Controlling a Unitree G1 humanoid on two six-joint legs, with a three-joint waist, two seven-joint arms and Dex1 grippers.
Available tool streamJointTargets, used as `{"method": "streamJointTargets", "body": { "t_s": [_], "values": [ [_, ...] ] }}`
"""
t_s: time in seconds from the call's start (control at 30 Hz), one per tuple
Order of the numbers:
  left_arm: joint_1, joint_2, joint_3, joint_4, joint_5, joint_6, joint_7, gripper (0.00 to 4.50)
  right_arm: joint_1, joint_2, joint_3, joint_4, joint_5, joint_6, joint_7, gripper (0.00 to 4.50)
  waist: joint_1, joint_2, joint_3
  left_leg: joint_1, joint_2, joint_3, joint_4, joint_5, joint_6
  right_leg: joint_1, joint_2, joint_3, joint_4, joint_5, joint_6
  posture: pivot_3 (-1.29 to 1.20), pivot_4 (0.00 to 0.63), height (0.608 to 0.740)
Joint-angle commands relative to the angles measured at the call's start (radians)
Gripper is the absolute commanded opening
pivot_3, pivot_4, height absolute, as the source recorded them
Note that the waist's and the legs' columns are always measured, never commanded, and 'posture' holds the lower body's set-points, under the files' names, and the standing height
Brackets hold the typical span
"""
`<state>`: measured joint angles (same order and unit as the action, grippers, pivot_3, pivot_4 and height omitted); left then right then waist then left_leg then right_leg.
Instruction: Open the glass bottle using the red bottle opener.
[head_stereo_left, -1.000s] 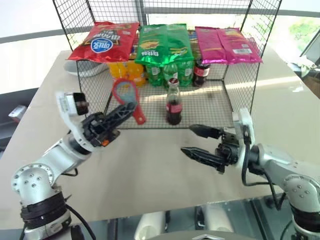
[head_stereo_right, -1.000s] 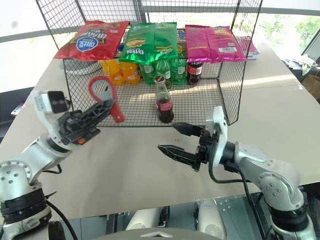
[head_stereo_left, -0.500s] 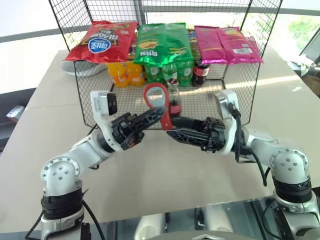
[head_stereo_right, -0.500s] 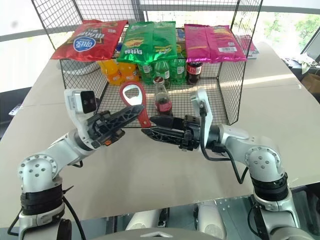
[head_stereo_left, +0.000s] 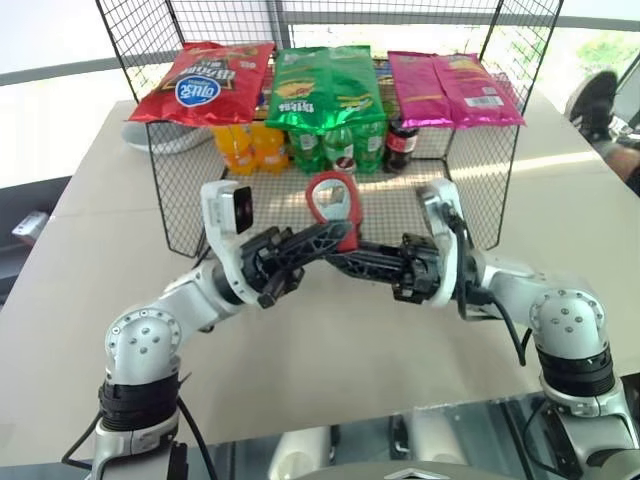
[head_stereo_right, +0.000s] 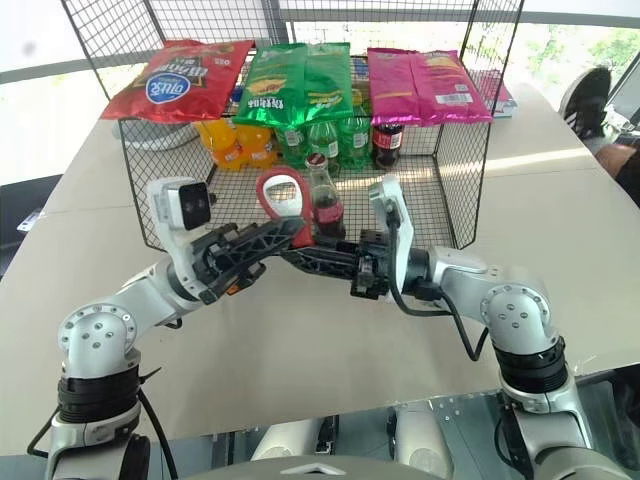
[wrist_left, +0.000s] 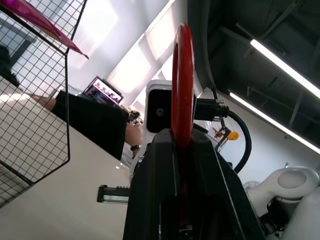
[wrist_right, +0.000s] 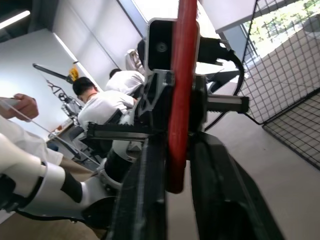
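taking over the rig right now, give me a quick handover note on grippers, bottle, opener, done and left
Left gripper: shut on the red bottle opener, ring head up.
Right gripper: shut on the opener's handle too, so both hold it above the table.
Glass bottle: standing in the wire rack behind the grippers, cap on, not held.
Done: opener picked up.
Left: settle the opener in one gripper, steady the bottle, pry the cap off.

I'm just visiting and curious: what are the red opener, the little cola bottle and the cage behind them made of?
The red opener looks like glossy red plastic or painted metal; which one, I can't tell. The cola bottle looks like clear glass: its narrow neck is see-through above the dark drink. The cage looks like thin black metal wire in a square grid, probably coated.
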<state>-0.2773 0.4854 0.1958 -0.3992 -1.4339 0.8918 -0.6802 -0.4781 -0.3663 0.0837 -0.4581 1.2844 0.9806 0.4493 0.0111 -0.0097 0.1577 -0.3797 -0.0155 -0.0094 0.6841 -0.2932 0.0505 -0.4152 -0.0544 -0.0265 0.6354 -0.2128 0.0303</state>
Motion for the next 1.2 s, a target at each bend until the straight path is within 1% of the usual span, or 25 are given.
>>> {"method": "streamJointTargets", "body": {
  "t_s": [0.03,0.1,0.17,0.2,0.23,0.27,0.3,0.43,0.47,0.57,0.63,0.7,0.73,0.77,0.8,0.83,0.87,0.9,0.93,1.17,1.2],
  "values": [
    [0.001,0.012,0.001,-0.022,0.021,-0.022,-0.041,0.0,-0.007,0.003,-0.004,-0.04,0.033,-0.003,0.03,0.03,0.0,0.0,0.0,0.0,0.0,0.0,0.0,0.0,0.0,0.0,0.0,0.0,0.0,0.0,0.0,0.0,0.15,0.74],
    [-0.004,0.007,0.014,-0.008,0.029,-0.035,-0.034,0.0,-0.007,-0.002,-0.004,-0.039,0.025,-0.002,0.035,0.03,0.0,0.0,0.0,0.0,0.0,0.0,0.0,0.0,0.0,0.0,0.0,0.0,0.0,0.0,0.0,0.0,0.15,0.74],
    [-0.024,0.009,0.03,0.012,0.002,-0.032,-0.026,0.78,-0.008,-0.007,-0.004,-0.037,0.019,-0.003,0.042,0.0,0.0,0.0,0.0,0.0,0.0,0.0,0.0,0.0,0.0,0.0,0.0,0.0,0.0,0.0,0.0,0.0,0.15,0.74],
    [-0.037,0.007,0.033,0.019,0.03,-0.051,-0.017,1.2,-0.009,-0.009,-0.003,-0.037,0.016,-0.004,0.045,0.0,0.0,0.0,0.0,0.0,0.0,0.0,0.0,0.0,0.0,0.0,0.0,0.0,0.0,0.0,0.0,0.0,0.15,0.74],
    [-0.048,0.006,0.033,0.024,0.055,-0.065,-0.011,1.54,-0.009,-0.01,-0.003,-0.037,0.014,-0.004,0.048,0.0,0.0,0.0,0.0,0.0,0.0,0.0,0.0,-0.001,0.001,0.0,0.0,0.0,0.0,0.0,0.0,0.0,0.15,0.74],
    [-0.057,0.007,0.032,0.029,0.063,-0.069,-0.01,1.68,-0.01,-0.012,-0.002,-0.036,0.011,-0.005,0.051,0.0,0.001,0.0,0.0,0.0,0.0,0.0,0.0,-0.001,0.001,0.0,0.0,0.0,0.0,0.0,0.0,0.0,0.15,0.74],
    [-0.069,0.008,0.033,0.034,0.071,-0.074,-0.008,2.22,-0.011,-0.013,-0.002,-0.035,0.008,-0.006,0.054,0.0,0.001,0.0,0.0,0.0,0.0,-0.001,0.0,-0.002,0.004,0.0,0.0,-0.001,0.0,0.0,0.0,0.0,0.15,0.74],
    [-0.105,0.003,0.026,0.049,0.085,-0.077,-0.007,2.22,-0.014,-0.019,0.003,-0.035,-0.008,-0.007,0.067,0.0,0.0,0.0,0.0,0.0,0.0,-0.001,0.0,-0.002,0.003,0.0,0.0,-0.001,-0.001,0.0,0.0,0.0,0.15,0.74],
    [-0.111,0.002,0.023,0.054,0.083,-0.073,-0.004,2.03,-0.015,-0.019,0.004,-0.034,-0.011,-0.007,0.069,0.0,0.0,0.0,0.0,-0.001,0.0,-0.001,0.0,-0.002,0.003,0.0,0.0,-0.001,-0.001,0.0,0.0,0.0,0.15,0.74],
    [-0.116,0.003,0.021,0.056,0.061,-0.058,-0.011,0.92,-0.016,-0.016,0.006,-0.037,-0.019,-0.009,0.071,0.0,0.0,0.0,0.0,-0.001,0.0,-0.001,-0.001,0.0,0.0,0.0,0.0,-0.001,-0.002,0.0,0.0,0.0,0.15,0.74],
    [-0.116,0.006,0.022,0.051,0.053,-0.054,-0.013,0.08,-0.018,-0.014,0.006,-0.036,-0.025,-0.009,0.071,0.0,0.0,0.0,0.0,-0.001,0.0,-0.001,-0.001,0.0,0.0,0.0,0.0,-0.001,-0.002,0.0,0.0,0.0,0.15,0.74],
    [-0.115,0.007,0.024,0.046,0.044,-0.052,-0.009,0.08,-0.018,-0.014,0.004,-0.038,-0.034,-0.012,0.07,0.0,0.0,0.0,0.0,-0.001,0.0,-0.001,-0.001,0.0,0.0,0.0,0.0,-0.001,-0.002,0.0,0.0,0.0,0.15,0.74],
    [-0.117,0.003,0.026,0.045,0.046,-0.058,-0.007,0.08,-0.019,0.002,-0.011,-0.02,-0.006,-0.015,0.063,0.0,0.0,0.0,0.0,-0.001,0.0,-0.001,-0.001,0.0,0.0,0.0,0.0,-0.001,-0.002,0.0,0.0,0.0,0.15,0.74],
    [-0.118,0.0,0.027,0.043,0.051,-0.065,-0.007,0.0,-0.021,0.011,-0.021,-0.009,0.015,-0.014,0.065,0.89,0.0,0.0,0.0,-0.001,0.0,-0.001,-0.001,0.0,0.0,0.0,0.0,-0.001,-0.002,0.0,0.0,0.0,0.15,0.74],
    [-0.117,-0.004,0.027,0.04,0.059,-0.073,-0.006,0.0,-0.022,0.015,-0.027,-0.006,0.027,-0.014,0.068,1.0,0.0,0.0,0.0,-0.001,0.0,-0.001,-0.001,0.0,0.0,0.0,0.0,-0.001,-0.002,0.0,0.0,0.0,0.15,0.74],
    [-0.116,-0.008,0.027,0.038,0.062,-0.078,-0.003,0.0,-0.024,0.019,-0.03,-0.007,0.023,-0.019,0.066,1.64,0.0,0.0,0.0,-0.001,0.0,-0.001,-0.001,0.0,0.0,0.0,0.0,-0.001,-0.002,0.0,0.0,0.0,0.15,0.74],
    [-0.112,-0.012,0.026,0.033,0.061,-0.081,0.001,0.0,-0.024,0.025,-0.031,-0.011,0.015,-0.026,0.057,2.12,0.0,0.0,0.0,-0.001,0.0,-0.001,-0.001,0.0,0.0,0.0,0.0,-0.001,-0.002,0.0,0.0,0.0,0.15,0.74],
    [-0.108,-0.015,0.025,0.027,0.061,-0.083,0.004,0.0,-0.024,0.03,-0.034,-0.013,0.017,-0.029,0.049,2.5,0.0,0.0,0.0,-0.001,0.0,-0.001,-0.001,0.0,0.0,0.0,0.0,-0.001,-0.002,0.0,0.0,0.0,0.15,0.74],
    [-0.103,-0.018,0.023,0.022,0.063,-0.085,0.007,0.0,-0.024,0.034,-0.035,-0.014,0.019,-0.029,0.046,3.04,0.0,0.0,0.0,-0.001,0.0,-0.001,-0.001,0.0,0.0,0.0,0.0,-0.001,-0.002,0.0,0.0,0.0,0.15,0.74],
    [-0.078,-0.039,0.015,-0.011,0.065,-0.092,0.028,0.0,-0.036,0.055,-0.029,-0.001,0.016,-0.032,0.035,3.04,0.0,0.0,0.001,-0.002,0.0,-0.001,-0.001,0.0,0.0,0.0,0.0,-0.001,-0.003,0.0,0.0,0.0,0.15,0.74],
    [-0.073,-0.041,0.013,-0.017,0.064,-0.092,0.03,0.0,-0.04,0.063,-0.031,0.006,0.024,-0.03,0.028,2.81,0.0,0.0,0.001,-0.002,0.0,-0.001,-0.001,0.0,0.0,0.0,0.0,-0.001,-0.004,0.0,0.0,0.0,0.15,0.74]
  ]
}}
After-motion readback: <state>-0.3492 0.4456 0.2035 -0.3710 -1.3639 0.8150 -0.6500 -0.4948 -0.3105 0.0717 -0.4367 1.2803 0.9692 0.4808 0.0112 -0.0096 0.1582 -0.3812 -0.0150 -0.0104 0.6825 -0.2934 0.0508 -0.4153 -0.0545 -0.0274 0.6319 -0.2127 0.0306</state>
